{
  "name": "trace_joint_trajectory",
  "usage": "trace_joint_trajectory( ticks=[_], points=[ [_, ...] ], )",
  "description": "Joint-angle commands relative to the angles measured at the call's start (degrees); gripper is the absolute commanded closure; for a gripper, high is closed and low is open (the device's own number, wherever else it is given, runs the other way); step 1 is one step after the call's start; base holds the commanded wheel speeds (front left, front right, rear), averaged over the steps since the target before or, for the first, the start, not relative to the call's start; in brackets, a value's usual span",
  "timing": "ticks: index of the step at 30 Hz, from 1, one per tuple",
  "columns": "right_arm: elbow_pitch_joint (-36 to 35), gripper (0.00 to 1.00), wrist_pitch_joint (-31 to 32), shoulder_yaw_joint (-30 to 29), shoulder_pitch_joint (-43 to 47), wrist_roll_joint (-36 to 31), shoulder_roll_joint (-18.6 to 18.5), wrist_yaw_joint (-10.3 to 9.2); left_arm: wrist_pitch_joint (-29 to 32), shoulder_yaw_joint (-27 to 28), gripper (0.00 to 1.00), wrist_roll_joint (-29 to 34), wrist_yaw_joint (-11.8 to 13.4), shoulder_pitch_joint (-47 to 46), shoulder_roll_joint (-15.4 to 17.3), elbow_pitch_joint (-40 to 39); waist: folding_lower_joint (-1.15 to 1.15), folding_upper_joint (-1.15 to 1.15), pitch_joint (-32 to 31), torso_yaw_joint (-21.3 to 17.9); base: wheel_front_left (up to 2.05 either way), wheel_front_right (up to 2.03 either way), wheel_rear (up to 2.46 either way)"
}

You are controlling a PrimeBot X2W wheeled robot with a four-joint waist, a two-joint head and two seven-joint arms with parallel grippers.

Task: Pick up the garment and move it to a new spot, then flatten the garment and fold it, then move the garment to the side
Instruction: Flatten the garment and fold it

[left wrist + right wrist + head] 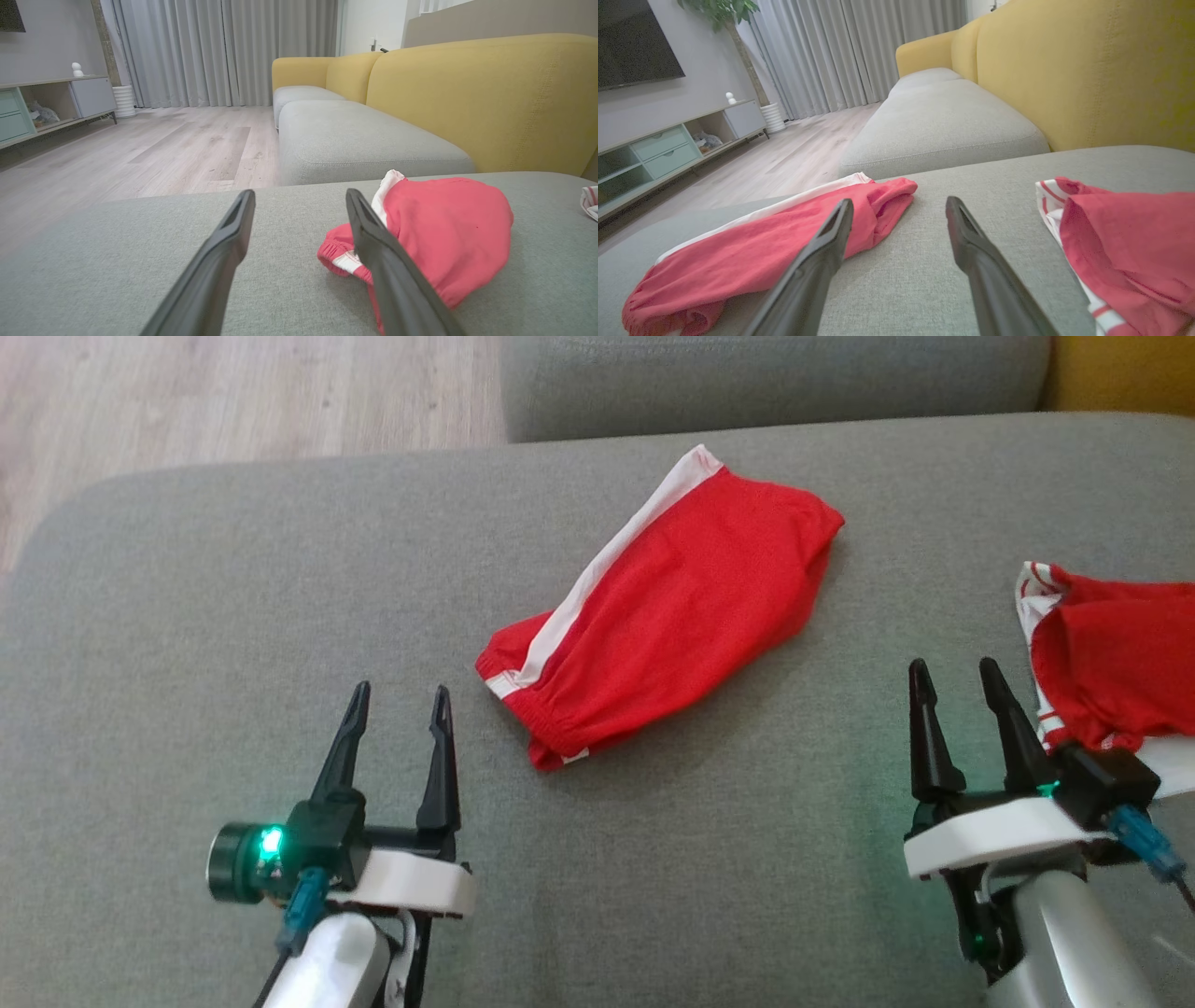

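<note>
Left gripper (400,689) open, empty, above grey cushion (187,616). Garment (672,607) lies ahead-right of it, gathered edge near its right finger. Right gripper (954,665) open, empty; second red garment (1111,653) just right of it. Bare cushion between grippers.

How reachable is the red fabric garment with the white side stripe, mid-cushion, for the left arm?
Probably yes: the open left gripper sits close beside the red garment, with bare grey sofa cushion between them and nothing in the way.
</note>
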Motion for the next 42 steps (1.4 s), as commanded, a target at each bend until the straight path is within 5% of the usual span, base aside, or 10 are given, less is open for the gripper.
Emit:
trace_joint_trajectory(
  ticks=[1,11,20,31,32,33,34,42],
  points=[
    [-2.60,0.00,0.21,1.34,-2.03,-0.64,0.46,-0.05,-0.54,3.05,0.00,0.93,-0.54,-2.15,0.05,-1.55,0.00,0.00,0.71,0.28,0.00,0.00,0.00],
    [-1.06,0.00,9.08,-0.08,-15.13,-3.16,-4.73,-0.05,-0.54,6.39,0.00,6.93,-5.60,-6.66,-4.60,-0.76,0.00,0.00,9.55,4.71,0.00,0.00,0.00],
    [15.68,0.00,19.68,-0.88,-32.04,0.11,-11.54,-0.05,-0.54,7.23,0.00,9.34,-8.16,-9.86,-8.07,0.08,0.00,0.00,15.65,11.44,0.00,0.00,0.00],
    [29.99,0.00,27.15,9.81,-37.83,6.37,-15.26,-0.05,-0.54,8.90,0.00,10.42,-8.98,-10.64,-9.02,0.12,0.00,0.00,16.83,13.60,0.00,0.00,0.00],
    [30.48,0.08,27.75,10.95,-38.00,7.31,-15.36,-0.05,-0.54,9.05,0.00,10.53,-8.96,-10.62,-9.05,0.08,0.00,0.00,16.84,13.44,0.00,0.00,0.00],
    [30.83,0.75,28.23,11.99,-38.24,8.25,-15.51,-0.05,-0.54,9.24,0.00,10.62,-8.91,-10.61,-9.06,0.02,0.00,0.00,16.87,13.20,0.00,0.00,0.00],
    [31.07,1.00,28.50,12.82,-38.57,9.19,-15.78,-0.05,-0.54,9.44,0.00,10.71,-8.88,-10.61,-9.08,-0.02,0.00,0.00,16.92,12.94,0.00,0.00,0.00],
    [29.98,1.00,24.70,14.42,-39.25,16.33,-18.46,-0.05,-0.54,9.98,0.00,10.70,-8.86,-10.53,-9.13,-0.01,0.00,0.00,16.35,10.74,0.00,0.00,0.00]
  ],
)
